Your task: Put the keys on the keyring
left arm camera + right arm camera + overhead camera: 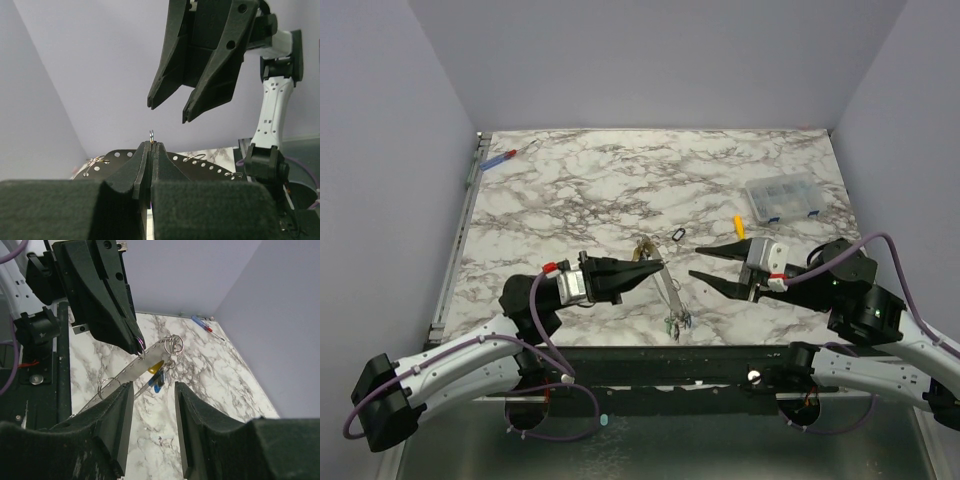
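— Nearest us sits the left arm (450, 365), reaching in from the lower left. What do we have beyond it?

— At the far left corner of the white marbled surface (570, 200) we see a red-and-blue-handled screwdriver (500, 158). Then comes the left end effector (642, 270), its fingers pressed together on the large flat metal band keyring (151, 133). From its own wrist view we see a bit of wire poking out between the pads.

— And where does the ring run?

— From that grip it stretches as a long narrow loop near the middle of the front edge. The small silver keys with coloured plastic caps (155, 366) appear to hang from it, a yellow cap and a blue one just below the clamped spot. We cannot tell whether its low end touches the surface.

— Further right?

— A small dark oval ring (676, 234) lies flat. Then the right end effector (696, 262) faces the left one, fingers apart and holding nothing. Behind it lie a yellow-handled small screwdriver (740, 226) and a clear plastic compartment box (782, 198).
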Robot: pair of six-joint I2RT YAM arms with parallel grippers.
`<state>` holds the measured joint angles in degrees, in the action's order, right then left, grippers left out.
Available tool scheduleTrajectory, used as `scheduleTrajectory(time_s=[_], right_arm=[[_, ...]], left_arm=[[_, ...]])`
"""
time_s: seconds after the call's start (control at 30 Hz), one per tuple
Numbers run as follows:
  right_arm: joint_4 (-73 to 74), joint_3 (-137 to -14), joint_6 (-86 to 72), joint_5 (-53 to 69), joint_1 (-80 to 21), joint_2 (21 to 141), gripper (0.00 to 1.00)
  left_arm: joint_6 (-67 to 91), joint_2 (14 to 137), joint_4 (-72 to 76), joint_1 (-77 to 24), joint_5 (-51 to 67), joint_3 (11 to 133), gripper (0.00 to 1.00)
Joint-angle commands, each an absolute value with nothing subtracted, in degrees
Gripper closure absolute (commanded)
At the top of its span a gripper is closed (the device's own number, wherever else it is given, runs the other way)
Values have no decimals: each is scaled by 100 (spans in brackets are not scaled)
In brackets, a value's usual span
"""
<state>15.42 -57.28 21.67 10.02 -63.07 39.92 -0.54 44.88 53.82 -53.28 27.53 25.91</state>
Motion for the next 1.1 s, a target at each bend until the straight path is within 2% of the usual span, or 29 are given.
scheduleTrajectory(time_s=[0.0,0.43,0.83,1.07], right_arm=[[1166,-5708,1995,1325,-6356,4076,57],[503,-5801,1728,2130,-6351,4788,61],[460,-5951,1983,2385,-6347,5021,61],[444,-5829,1964,2309,-6346,4886,64]], left_arm=[[234,4304,5902,-5334,2943,2576,100],[461,4259,6256,-5339,2995,2454,100],[569,4312,6274,-5330,3151,2342,100],[534,4310,6306,-5335,3120,2338,100]])
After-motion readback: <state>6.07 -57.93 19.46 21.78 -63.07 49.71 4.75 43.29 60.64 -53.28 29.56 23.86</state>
